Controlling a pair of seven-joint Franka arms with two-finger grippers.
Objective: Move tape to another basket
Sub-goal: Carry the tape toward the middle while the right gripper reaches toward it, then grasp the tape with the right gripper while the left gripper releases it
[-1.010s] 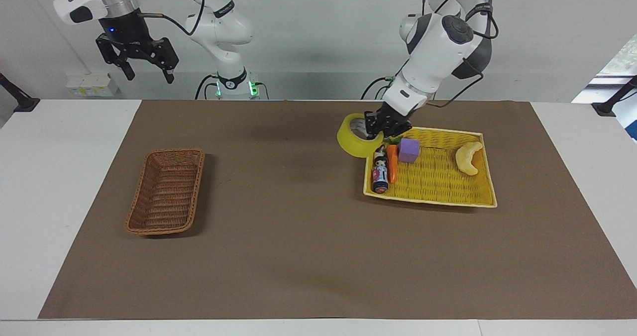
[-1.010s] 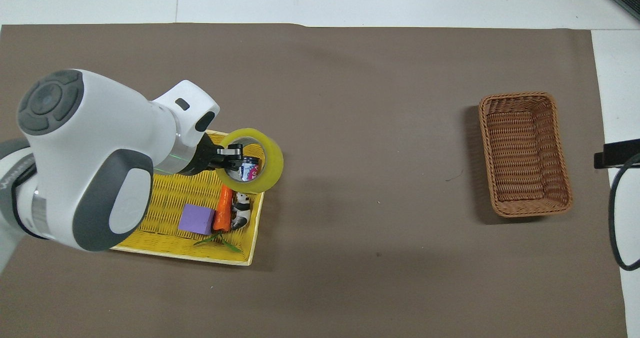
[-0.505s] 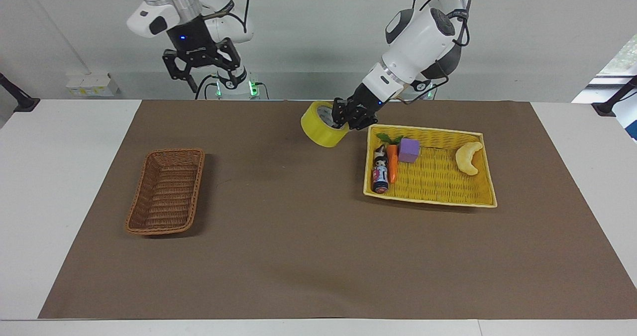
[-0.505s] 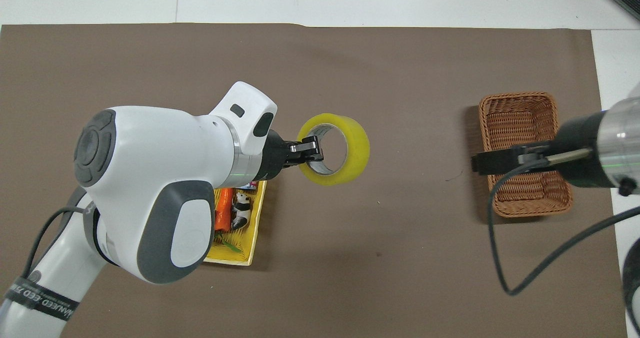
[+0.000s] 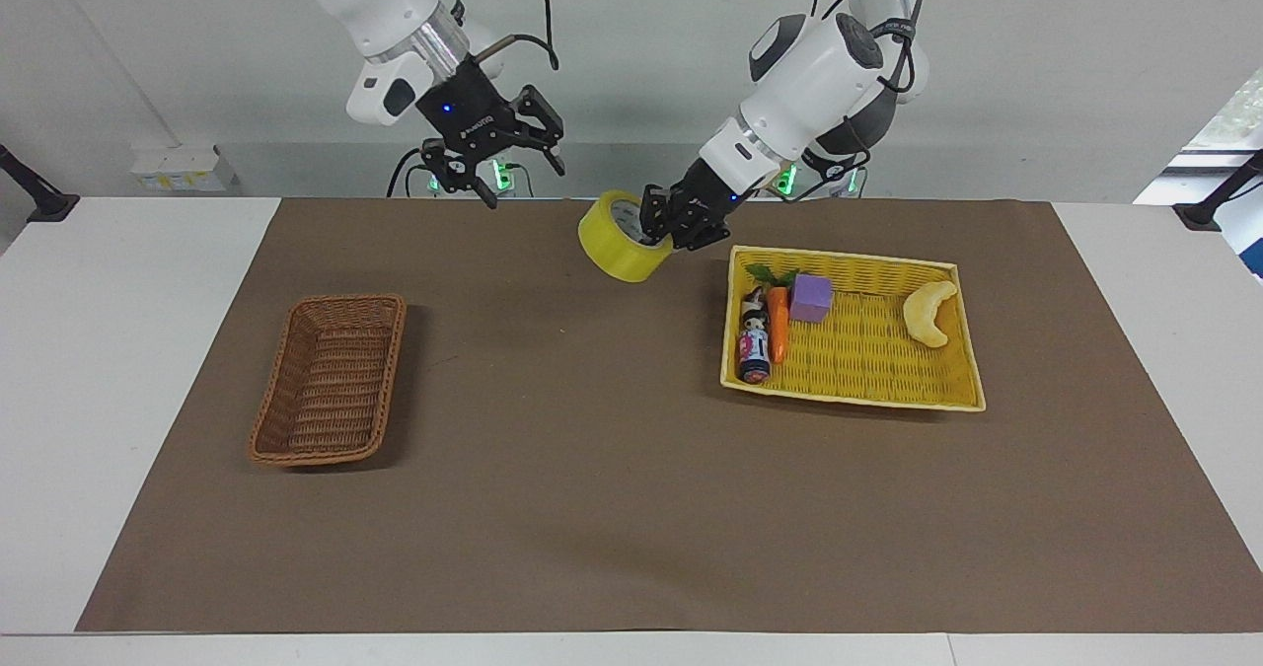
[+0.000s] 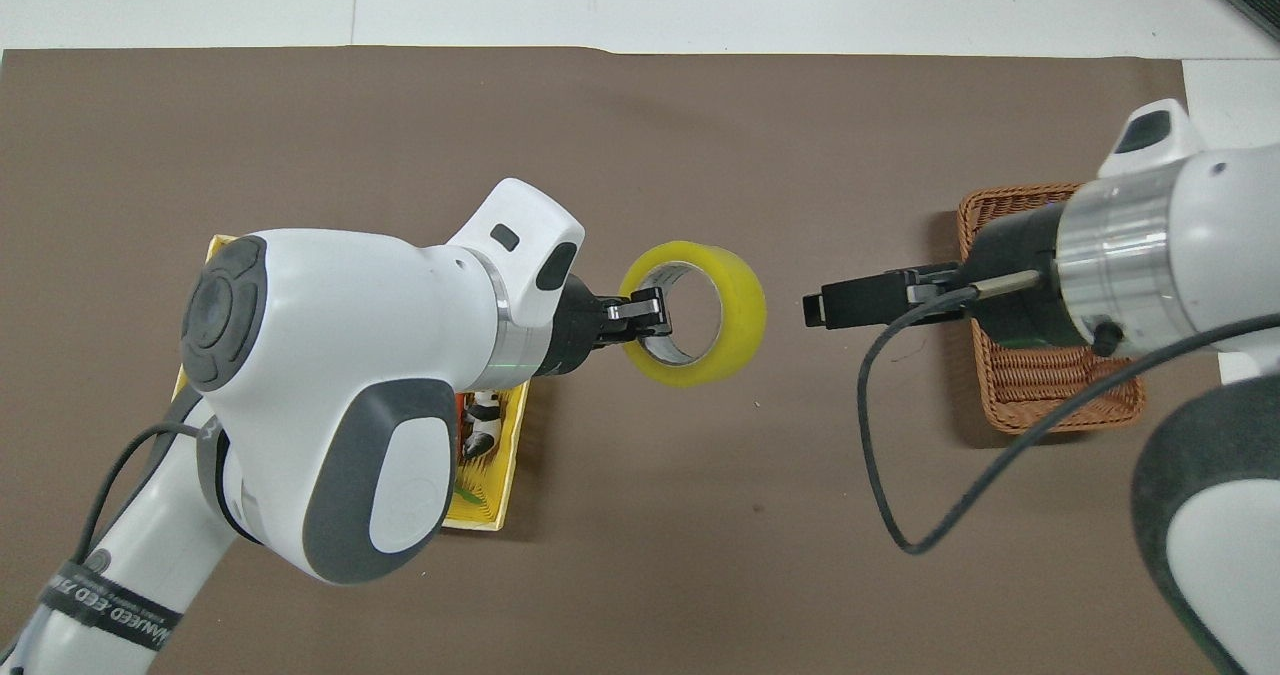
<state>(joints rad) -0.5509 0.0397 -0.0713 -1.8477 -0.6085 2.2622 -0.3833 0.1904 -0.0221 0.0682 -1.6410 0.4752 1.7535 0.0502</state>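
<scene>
The tape (image 5: 617, 244) (image 6: 745, 307), a wide yellow roll, hangs in the air over the brown mat between the two baskets. My left gripper (image 5: 659, 230) (image 6: 650, 311) is shut on its wall, one finger inside the ring. My right gripper (image 5: 523, 181) (image 6: 815, 307) is open and empty, up in the air a short gap from the tape, pointing at it from the right arm's end. The other basket (image 5: 331, 380) (image 6: 1060, 395), small and of dark brown wicker, sits empty toward the right arm's end; in the overhead view the right arm covers part of it.
A yellow woven basket (image 5: 868, 365) (image 6: 495, 470) toward the left arm's end holds a carrot (image 5: 778, 321), a purple block (image 5: 811, 298), a doll-shaped bottle (image 5: 755, 340) and a pale crescent toy (image 5: 929, 313). A brown mat (image 5: 592, 469) covers the table.
The left gripper has carried the tape out from over the yellow basket's corner toward the middle of the mat. The right arm has swung in from its end toward the tape, still open.
</scene>
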